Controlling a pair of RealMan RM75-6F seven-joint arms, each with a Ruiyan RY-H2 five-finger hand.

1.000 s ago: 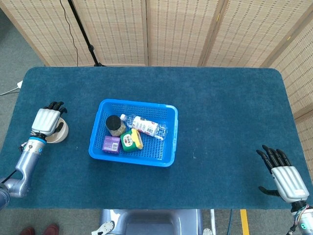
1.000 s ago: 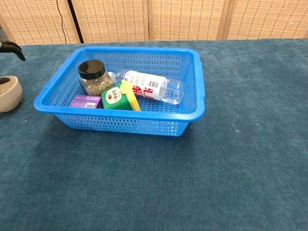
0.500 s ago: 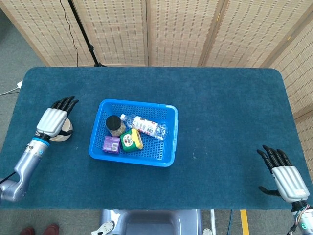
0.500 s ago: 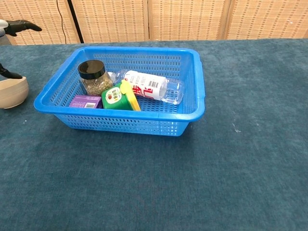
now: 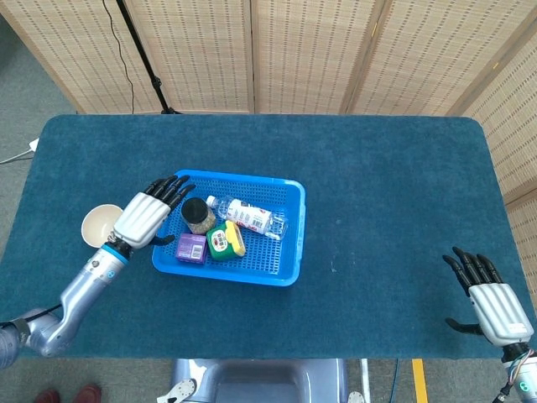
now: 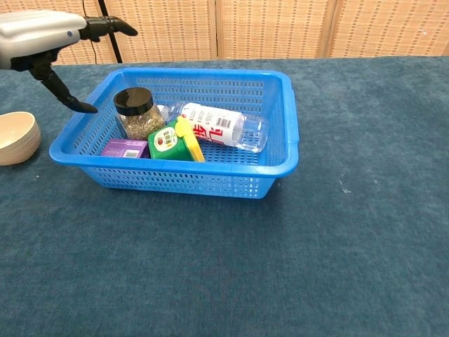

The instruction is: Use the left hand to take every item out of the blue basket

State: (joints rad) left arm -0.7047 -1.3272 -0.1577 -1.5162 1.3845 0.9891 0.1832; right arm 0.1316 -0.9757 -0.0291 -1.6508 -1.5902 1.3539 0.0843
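Observation:
The blue basket (image 5: pixel 289 252) (image 6: pixel 287 140) sits left of the table's middle. Inside lie a black-lidded jar (image 5: pixel 198 214) (image 6: pixel 137 114), a clear bottle with a white and red label (image 5: pixel 248 217) (image 6: pixel 217 125), a green and yellow container (image 5: pixel 224 241) (image 6: pixel 172 141) and a purple box (image 5: pixel 191 248) (image 6: pixel 125 148). My left hand (image 5: pixel 147 218) (image 6: pixel 43 34) hovers open over the basket's left rim, fingers spread, holding nothing. My right hand (image 5: pixel 493 300) rests open near the table's front right corner, far from the basket.
A beige bowl (image 5: pixel 99 223) (image 6: pixel 17 137) stands on the table left of the basket. Woven folding screens (image 5: pixel 277 50) line the back, and a black stand (image 5: pixel 143 54) rises behind the table's far left.
My left hand has left the beige bowl and swung right, up to the basket's left rim. The bowl now stands uncovered. The right hand has not moved.

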